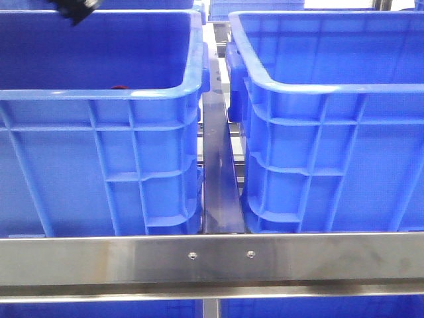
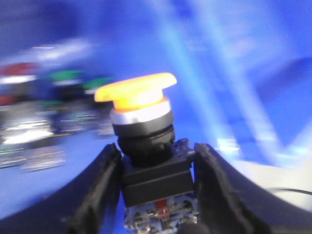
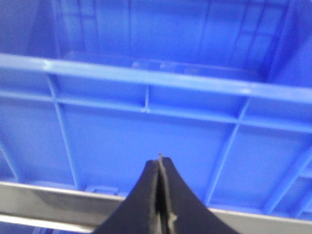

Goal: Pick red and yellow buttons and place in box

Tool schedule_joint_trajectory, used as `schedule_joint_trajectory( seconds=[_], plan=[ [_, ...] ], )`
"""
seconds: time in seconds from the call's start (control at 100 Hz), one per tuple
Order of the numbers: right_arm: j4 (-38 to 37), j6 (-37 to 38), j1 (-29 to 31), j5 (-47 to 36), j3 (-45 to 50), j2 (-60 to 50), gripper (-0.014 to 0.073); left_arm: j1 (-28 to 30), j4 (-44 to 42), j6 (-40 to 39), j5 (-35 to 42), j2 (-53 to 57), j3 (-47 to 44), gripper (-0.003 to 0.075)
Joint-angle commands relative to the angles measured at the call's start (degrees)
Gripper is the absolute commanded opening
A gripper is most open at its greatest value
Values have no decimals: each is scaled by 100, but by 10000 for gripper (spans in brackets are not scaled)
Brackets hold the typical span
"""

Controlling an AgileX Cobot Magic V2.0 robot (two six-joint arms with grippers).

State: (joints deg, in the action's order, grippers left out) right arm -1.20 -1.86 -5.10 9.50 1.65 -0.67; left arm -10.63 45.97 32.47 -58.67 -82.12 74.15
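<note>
Your left gripper [image 2: 157, 183] is pinching a yellow mushroom-head push button [image 2: 141, 122] by its black square body, one dark finger [image 2: 97, 190] pressed against each side. The yellow cap stands upright just beyond the fingertips, above a silver collar and a black threaded neck, and the contact block with its metal screw terminals sits low between the fingers. Past the held button, off to one side, you can make out a blurred heap of other push buttons [image 2: 34, 112] with red and green caps lying on a blue floor; the blur hides their number and exact positions. A blue wall [image 2: 234, 73] rises behind the button.

Your right gripper [image 3: 161, 195] has its two black fingers pressed together with nothing between them. Directly ahead of its tips is the ribbed outer wall of a blue crate [image 3: 146, 126], with the crate's thick rim above that and a steel rail [image 3: 44, 202] below the tips.

From the front camera you see two deep blue crates side by side behind a steel crossbar [image 1: 218, 258], the left crate [image 1: 99, 165] and the right crate [image 1: 331, 146] apart, with a metal rail [image 1: 218, 172] in the gap. A dark part of an arm [image 1: 76, 10] shows over the left crate's far corner, and a small red object [image 1: 119, 87] peeks just above its near rim.
</note>
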Motion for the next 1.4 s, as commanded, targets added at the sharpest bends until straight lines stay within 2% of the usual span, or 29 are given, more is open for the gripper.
schedule_joint_trajectory(
  seconds=[0.0, 0.25, 0.45, 0.64, 0.81, 0.86, 0.9, 0.95, 1.02, 1.07, 1.12, 1.18, 1.39],
  plan=[
    [-50, -22, -19, -662, -94, -116, -68, -160, 1066, 511, -36, 228, 24, 148],
    [662, -10, -19, -950, -189, -116, -68, -1133, 1258, 632, 185, 187, -58, 148],
    [981, -10, -19, 172, -947, -6, -68, -1632, 1258, 631, 674, 187, -58, 148],
    [1068, -15, -19, 1223, -1866, 492, -68, -1661, 1258, 631, 674, 187, -58, 148],
    [1205, -15, -19, 1814, -2571, 1315, -52, -1661, 1258, 631, 685, 187, -58, 148],
    [1280, -15, -19, 1926, -2764, 1579, -10, -1661, 1258, 631, 685, 187, -58, 148],
    [1342, -15, -19, 2012, -2934, 1803, 57, -1661, 1258, 631, 685, 187, -58, 148],
    [1441, -15, -19, 2076, -3124, 2053, 171, -1661, 1258, 631, 685, 187, -58, 148],
    [1543, -15, -19, 2126, -3370, 2382, 391, -1661, 1258, 631, 685, 187, -58, 148],
    [1572, -20, -19, 2104, -3511, 2564, 508, -1661, 1258, 631, 685, 187, -58, 148],
    [1596, -20, -19, 2104, -3643, 2805, 582, -1661, 1258, 631, 685, 187, -58, 148],
    [1727, -20, -19, 2111, -3805, 3050, 608, -1661, 1258, 631, 685, 187, -58, 148],
    [2948, -218, -19, 2235, -4492, 4082, 545, -1661, 1258, 631, 674, 187, -58, 148]
  ],
)
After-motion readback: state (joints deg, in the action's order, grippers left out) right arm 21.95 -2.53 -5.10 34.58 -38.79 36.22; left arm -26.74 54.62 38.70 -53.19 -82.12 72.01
